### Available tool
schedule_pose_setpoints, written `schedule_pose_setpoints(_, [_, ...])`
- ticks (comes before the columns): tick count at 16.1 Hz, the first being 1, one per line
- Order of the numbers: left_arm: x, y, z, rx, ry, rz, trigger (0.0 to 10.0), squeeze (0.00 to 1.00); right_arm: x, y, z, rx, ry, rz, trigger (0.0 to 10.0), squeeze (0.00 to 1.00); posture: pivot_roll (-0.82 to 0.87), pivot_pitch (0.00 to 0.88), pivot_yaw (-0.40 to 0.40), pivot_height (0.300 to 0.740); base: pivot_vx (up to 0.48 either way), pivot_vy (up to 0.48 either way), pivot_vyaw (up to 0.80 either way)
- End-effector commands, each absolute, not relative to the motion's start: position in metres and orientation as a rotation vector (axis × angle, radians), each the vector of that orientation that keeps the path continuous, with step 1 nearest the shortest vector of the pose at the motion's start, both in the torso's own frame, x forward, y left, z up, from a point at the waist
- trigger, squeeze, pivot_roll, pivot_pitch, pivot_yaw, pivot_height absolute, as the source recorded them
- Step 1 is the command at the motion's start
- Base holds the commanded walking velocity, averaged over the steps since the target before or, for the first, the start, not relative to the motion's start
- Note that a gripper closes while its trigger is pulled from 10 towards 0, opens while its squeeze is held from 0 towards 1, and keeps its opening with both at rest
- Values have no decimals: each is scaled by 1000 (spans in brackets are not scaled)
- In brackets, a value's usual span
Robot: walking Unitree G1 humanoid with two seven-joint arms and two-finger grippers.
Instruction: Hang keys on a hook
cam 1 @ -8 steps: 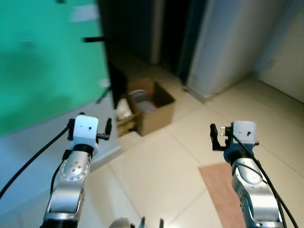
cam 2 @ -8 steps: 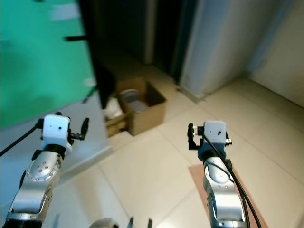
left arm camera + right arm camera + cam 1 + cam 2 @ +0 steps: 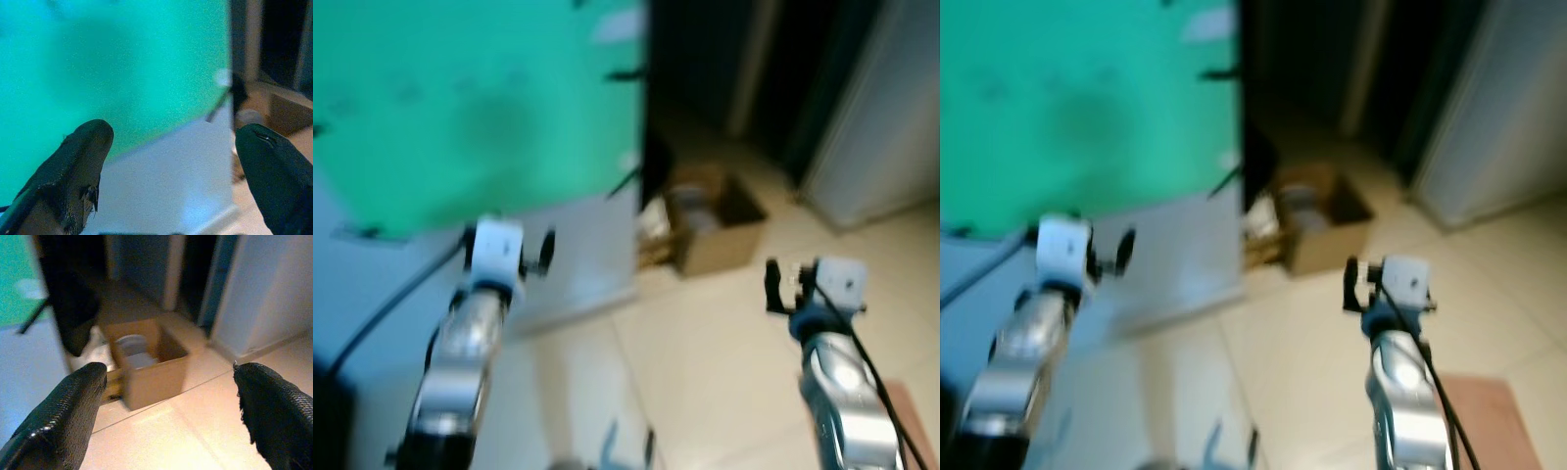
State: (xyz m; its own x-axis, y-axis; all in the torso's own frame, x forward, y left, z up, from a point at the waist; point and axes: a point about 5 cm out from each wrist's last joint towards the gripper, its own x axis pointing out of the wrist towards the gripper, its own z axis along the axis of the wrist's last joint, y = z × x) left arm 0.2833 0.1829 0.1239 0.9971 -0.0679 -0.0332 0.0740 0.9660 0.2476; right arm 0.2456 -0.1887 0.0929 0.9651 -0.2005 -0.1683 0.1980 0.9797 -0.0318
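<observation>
Both grippers, left (image 3: 166, 171) and right (image 3: 168, 411), hang open and empty before a green wall (image 3: 480, 98). No keys are visible. The blurred view could spoil any aim at a hook.

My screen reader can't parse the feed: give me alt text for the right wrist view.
The right gripper is open, its two black fingers spread and empty, over beige floor tiles. Ahead sits an open cardboard box beside a green panel and a dark doorway.

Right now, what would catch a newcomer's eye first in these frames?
The big green panel on the wall to the robot's left stands out most. Next, the open cardboard box on the tiled floor ahead, by a dark doorway. Both grippers, left gripper and right gripper, are raised, open and hold nothing.
</observation>
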Motion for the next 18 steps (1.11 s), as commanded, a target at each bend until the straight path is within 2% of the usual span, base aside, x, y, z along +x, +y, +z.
schedule_pose_setpoints(1, [285, 181, 121, 233, 38, -98, 10000, 59, 246, -185, 97, -15, 152, -189, 10000, 1000, -55, 0, 44, 740, 0, 0, 800])
schedule_pose_setpoints(3, [285, 179, 121, 209, 47, -116, 10000, 71, 246, -185, 98, -22, 151, -186, 10000, 1000, -62, 0, 49, 740, 129, 0, 800])
schedule_pose_setpoints(18, [282, 178, 116, 189, 57, -130, 10000, 98, 253, -180, 99, -46, 157, -124, 10000, 1000, -52, 0, 23, 740, 351, 0, 0])
